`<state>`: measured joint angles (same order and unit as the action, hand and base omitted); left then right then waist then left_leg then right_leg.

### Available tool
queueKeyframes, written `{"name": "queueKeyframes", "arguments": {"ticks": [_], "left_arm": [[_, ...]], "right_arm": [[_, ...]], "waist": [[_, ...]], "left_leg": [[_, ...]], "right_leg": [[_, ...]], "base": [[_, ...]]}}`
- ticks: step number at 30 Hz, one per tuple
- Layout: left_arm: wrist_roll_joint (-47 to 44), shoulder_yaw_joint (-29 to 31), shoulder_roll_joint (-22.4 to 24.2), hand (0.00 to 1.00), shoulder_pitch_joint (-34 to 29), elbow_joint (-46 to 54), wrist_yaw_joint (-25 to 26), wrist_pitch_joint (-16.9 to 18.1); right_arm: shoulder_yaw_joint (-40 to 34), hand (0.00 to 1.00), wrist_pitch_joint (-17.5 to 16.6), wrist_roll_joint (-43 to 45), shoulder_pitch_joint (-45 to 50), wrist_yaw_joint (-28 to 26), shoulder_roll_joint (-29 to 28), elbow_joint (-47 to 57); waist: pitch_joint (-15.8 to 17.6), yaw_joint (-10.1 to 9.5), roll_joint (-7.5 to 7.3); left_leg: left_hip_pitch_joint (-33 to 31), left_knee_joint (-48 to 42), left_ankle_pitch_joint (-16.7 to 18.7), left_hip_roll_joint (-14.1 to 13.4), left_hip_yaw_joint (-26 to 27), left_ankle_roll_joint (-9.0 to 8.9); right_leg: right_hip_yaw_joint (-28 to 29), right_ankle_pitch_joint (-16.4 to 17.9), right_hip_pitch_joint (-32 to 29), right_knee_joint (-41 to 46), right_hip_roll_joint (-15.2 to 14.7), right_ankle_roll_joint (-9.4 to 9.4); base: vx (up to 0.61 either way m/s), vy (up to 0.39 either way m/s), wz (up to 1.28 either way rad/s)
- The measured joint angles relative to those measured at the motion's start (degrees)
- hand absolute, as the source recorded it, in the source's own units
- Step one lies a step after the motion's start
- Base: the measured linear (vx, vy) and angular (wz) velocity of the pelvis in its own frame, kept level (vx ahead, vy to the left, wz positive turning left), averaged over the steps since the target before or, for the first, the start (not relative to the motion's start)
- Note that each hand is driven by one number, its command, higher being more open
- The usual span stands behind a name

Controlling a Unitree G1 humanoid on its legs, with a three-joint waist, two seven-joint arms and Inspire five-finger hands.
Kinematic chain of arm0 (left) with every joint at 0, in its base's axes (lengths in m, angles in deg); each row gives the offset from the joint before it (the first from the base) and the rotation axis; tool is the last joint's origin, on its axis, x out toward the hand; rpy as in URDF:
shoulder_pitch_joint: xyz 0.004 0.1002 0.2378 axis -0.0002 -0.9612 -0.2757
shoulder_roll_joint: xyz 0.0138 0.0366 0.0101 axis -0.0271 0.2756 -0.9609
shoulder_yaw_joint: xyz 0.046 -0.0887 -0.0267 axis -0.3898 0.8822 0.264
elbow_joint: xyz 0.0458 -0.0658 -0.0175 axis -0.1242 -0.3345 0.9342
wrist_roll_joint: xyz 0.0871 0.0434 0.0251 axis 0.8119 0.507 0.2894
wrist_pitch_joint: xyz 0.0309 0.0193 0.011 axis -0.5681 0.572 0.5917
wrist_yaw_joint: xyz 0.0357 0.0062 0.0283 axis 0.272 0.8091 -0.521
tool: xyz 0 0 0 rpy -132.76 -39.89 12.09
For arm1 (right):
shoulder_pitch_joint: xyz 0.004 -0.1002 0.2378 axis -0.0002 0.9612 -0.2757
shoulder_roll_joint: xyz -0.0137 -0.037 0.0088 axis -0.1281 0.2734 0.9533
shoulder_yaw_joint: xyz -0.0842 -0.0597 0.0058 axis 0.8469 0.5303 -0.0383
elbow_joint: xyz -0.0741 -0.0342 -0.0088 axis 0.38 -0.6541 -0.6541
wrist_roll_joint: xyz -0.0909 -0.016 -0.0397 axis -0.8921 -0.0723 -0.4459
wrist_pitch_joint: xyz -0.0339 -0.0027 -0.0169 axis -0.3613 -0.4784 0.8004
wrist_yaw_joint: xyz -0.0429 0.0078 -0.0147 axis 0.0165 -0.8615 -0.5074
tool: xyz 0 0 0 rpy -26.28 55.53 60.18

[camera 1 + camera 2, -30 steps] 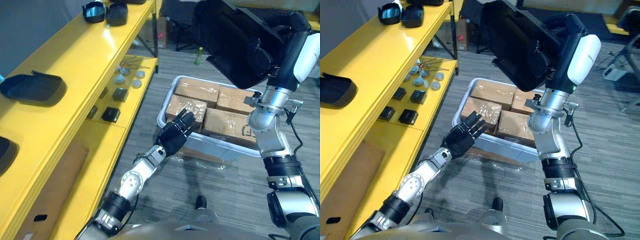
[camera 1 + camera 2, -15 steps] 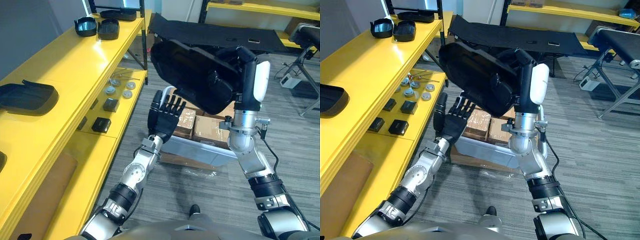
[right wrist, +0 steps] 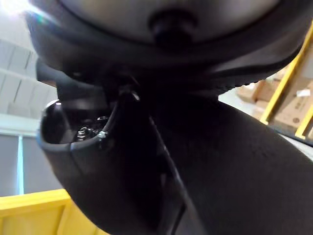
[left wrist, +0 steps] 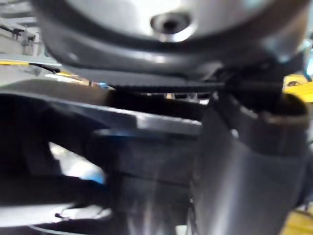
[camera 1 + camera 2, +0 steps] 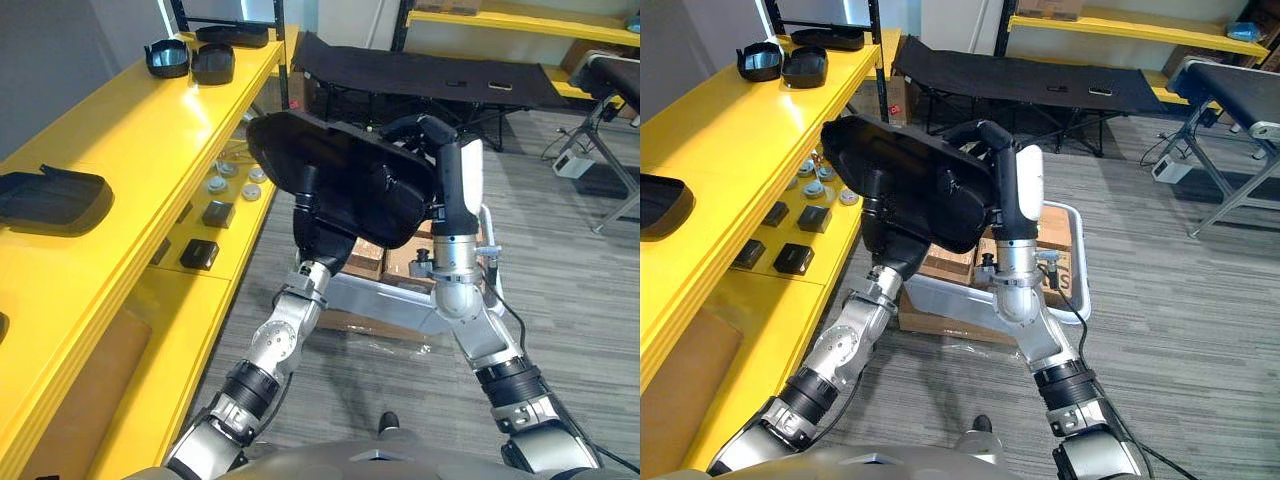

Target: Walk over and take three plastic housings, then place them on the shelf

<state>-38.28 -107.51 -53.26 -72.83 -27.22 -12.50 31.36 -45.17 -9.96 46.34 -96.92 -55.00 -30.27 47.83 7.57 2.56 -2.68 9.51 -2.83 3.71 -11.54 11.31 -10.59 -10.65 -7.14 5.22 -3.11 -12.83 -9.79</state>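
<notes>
1. Setting: a workshop with a grey plank floor point(image 5: 570, 280). A long yellow shelf point(image 5: 150, 130) runs along the left of the frame, and a black folding cot point(image 5: 430, 72) stands at the upper centre. A pale tote point(image 5: 1078, 262) of cardboard boxes point(image 5: 1052, 226) sits on the floor in the middle, behind the arms.
2. Task item: a large black plastic housing point(image 5: 350, 180) is held in the air at frame centre. It is above the tote, just right of the shelf edge, and not touching the shelf.
3. Right hand point(image 5: 418, 128): at the upper right end of the housing, fingers curled over its rim and clamped on it.
4. Left hand point(image 5: 320, 238): set against the underside of the housing at its lower left. Most of its fingers are hidden behind the shell, so whether they grip or merely prop cannot be told.
5. Shelf contents:
   - A second housing point(image 5: 55, 192), flat and black, lies on the top level at the left of the frame.
   - Two small black cups point(image 5: 190, 58) and a flat black tray point(image 5: 232, 33) sit at the upper left.
   - A dark edge at the lower left border is too little to identify.
6. Lower level: small black blocks point(image 5: 200, 253) and grey round parts point(image 5: 235, 178).
7. Progress (judgement):
   - At least one housing appears to be placed already.
   - The held one is picked up but not yet set down.
   - It has to be carried left over the shelf top and released there.
   - Whether it is the last of the three cannot be confirmed.
</notes>
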Motion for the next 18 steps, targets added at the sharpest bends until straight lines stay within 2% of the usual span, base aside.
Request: {"name": "queueKeyframes", "arguments": {"ticks": [1, 2, 9, 18], "left_arm": [[0.7, -0.5, 0.0, 1.0, 0.0, 0.0, 0.0, -0.8], [1.9, -1.2, 0.0, 0.0, 0.0, 0.0, 0.1, -1.3], [4.7, -2.3, -0.2, 0.0, 0.0, 0.0, 0.1, -1.5], [6.6, -4.4, -0.8, 0.0, 0.0, 0.1, 2.3, 3.7]], "right_arm": [[0.6, 0.0, 0.0, 0.0, 0.0, -0.2, -0.1, 0.0], [1.2, 0.0, -0.1, 0.0, 0.0, -0.5, -0.2, 0.1], [1.7, 0.0, -0.6, 0.7, 0.5, -0.7, -0.3, 0.1], [2.8, 0.0, -1.1, 1.8, 3.6, 0.7, -1.8, 0.1]], "waist": [[0.0, -0.01, -0.05], [-0.1, 0.0, -0.06], [-0.2, 0.19, -0.06], [-0.7, 0.34, -0.14]], "left_leg": [[0.0, 0.0, 0.0, 0.0, 0.0, 0.0], [0.0, 0.0, 0.0, 0.0, 0.0, 0.0], [0.0, 0.0, 0.0, 0.0, 0.0, 0.0], [0.0, 0.1, 0.0, 0.0, 0.0, 0.0]], "right_leg": [[0.0, 0.0, 0.0, 0.0, 0.0, 0.0], [0.0, 0.0, 0.0, 0.0, 0.0, 0.0], [0.0, 0.0, 0.0, -0.1, 0.0, 0.0], [0.0, 0.0, 0.0, -0.1, 0.0, 0.0]], "base": [[0.0, 0.0, 0.0], [0.0, 0.0, 0.0], [0.0, 0.0, 0.0], [0.0, 0.0, 0.0]]}}
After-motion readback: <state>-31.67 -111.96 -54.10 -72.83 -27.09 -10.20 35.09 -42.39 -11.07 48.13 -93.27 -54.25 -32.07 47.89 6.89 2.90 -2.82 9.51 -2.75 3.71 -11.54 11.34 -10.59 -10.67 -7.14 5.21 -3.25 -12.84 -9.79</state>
